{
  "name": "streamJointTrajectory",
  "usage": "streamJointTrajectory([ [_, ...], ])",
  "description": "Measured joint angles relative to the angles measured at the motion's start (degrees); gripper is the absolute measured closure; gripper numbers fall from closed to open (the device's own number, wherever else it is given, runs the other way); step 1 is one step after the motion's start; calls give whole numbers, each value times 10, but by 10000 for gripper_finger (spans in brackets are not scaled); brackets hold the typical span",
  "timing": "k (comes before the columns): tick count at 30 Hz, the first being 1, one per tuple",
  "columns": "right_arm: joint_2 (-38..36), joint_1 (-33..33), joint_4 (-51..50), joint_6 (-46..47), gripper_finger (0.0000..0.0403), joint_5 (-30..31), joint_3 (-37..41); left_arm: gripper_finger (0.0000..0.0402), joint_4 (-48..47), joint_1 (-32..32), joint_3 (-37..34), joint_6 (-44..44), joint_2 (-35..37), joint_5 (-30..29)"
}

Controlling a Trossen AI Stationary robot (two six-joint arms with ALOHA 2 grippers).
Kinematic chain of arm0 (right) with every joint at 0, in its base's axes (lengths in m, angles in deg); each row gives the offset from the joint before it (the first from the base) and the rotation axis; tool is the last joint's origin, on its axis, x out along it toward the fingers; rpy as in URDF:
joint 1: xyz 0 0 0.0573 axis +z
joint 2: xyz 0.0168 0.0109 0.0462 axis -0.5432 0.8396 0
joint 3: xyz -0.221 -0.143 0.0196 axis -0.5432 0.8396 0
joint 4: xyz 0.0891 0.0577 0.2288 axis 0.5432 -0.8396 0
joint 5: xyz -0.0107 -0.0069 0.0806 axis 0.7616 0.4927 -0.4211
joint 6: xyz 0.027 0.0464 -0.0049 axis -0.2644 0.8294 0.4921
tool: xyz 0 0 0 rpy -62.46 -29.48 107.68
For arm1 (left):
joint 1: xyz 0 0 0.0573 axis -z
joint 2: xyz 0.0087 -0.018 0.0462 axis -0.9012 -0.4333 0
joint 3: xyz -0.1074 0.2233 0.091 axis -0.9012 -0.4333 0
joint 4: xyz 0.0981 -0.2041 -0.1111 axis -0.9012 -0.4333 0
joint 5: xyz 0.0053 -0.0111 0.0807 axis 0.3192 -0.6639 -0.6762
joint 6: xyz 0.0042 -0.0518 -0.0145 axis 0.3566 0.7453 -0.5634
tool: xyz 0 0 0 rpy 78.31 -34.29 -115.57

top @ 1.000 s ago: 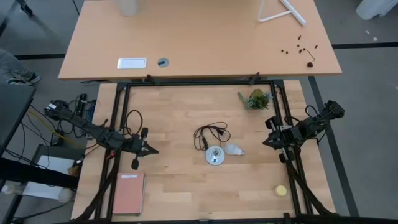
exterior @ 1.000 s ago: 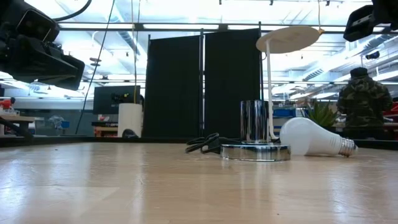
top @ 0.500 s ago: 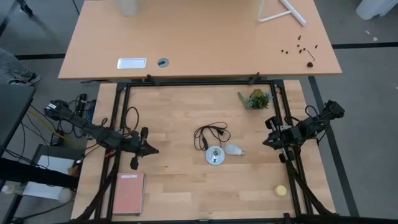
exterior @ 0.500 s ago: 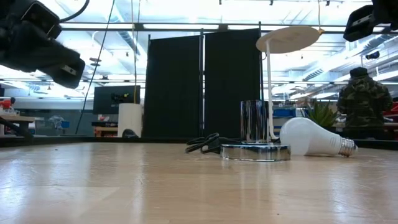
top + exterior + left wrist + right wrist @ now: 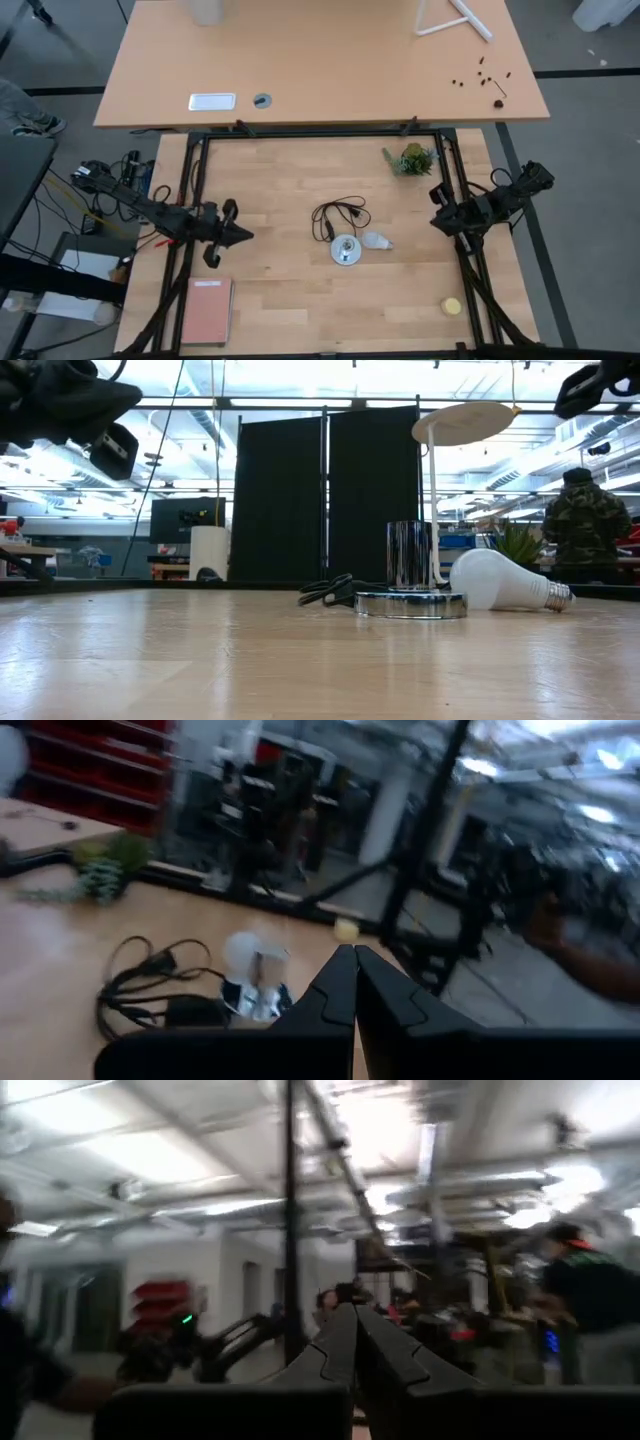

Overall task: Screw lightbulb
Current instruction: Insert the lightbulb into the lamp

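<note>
High view: small white pear-shaped lightbulb (image 5: 375,240) lies unscrewed beside round silver socket base (image 5: 346,251); both pincers, left pincer (image 5: 240,234) and right pincer (image 5: 437,218), clenched empty, well apart from it.

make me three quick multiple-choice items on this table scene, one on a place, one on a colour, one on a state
1. Where does the white pear-shaped lightbulb lie?
A. beside the round silver socket base
B. on the reddish book
C. in a gripper

2. What colour is the small ball near the table's front edge?
A. blue
B. yellow
C. black

3. How is the left gripper?
A. shut on the bulb
B. wide open
C. shut, holding nothing

Key: 1 A, the high view shows it right beside the base; 2 B, plainly yellow; 3 C, its fingertips meet in the left wrist view.
</note>
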Motion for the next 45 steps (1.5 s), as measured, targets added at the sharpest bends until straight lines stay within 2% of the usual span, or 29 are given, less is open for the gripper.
streamJointTrajectory([
  [4, 6, -8, 44, -11, 385, 78, 0, 392, 17, 0, 14, -28, -7, -62],
  [8, 23, -14, 43, -12, 385, 69, -3, 391, 21, 0, 66, -102, -51, -105],
  [11, 60, -15, -9, -10, 385, 66, -34, 383, 20, 0, 114, -156, -108, -137],
  [14, 117, -15, -95, -13, 385, 67, -98, 369, 19, 0, 158, -199, -168, -174],
  [18, 212, -15, -252, 14, 385, 115, -214, 338, 22, 0, 206, -210, -255, -218],
  [22, 316, -19, -408, 69, 385, 154, -313, 299, 22, 0, 249, -199, -340, -225],
  [26, 413, -51, -539, 157, 376, 158, -386, 279, 21, 0, 281, -179, -410, -231],
  [28, 458, -71, -582, 207, 367, 130, -401, 278, 22, 0, 291, -149, -433, -232],
  [32, 545, -109, -599, 235, 349, -30, -404, 280, 22, -2, 298, -100, -462, -231],
  [34, 582, -122, -599, 241, 343, -76, -404, 280, 23, -2, 298, -90, -465, -231],
  [40, 656, -153, -643, 266, 321, -86, -404, 280, 22, -22, 298, -84, -465, -231],
  [45, 678, -154, -653, 282, 263, -130, -404, 281, 18, -37, 298, -70, -465, -231],
])
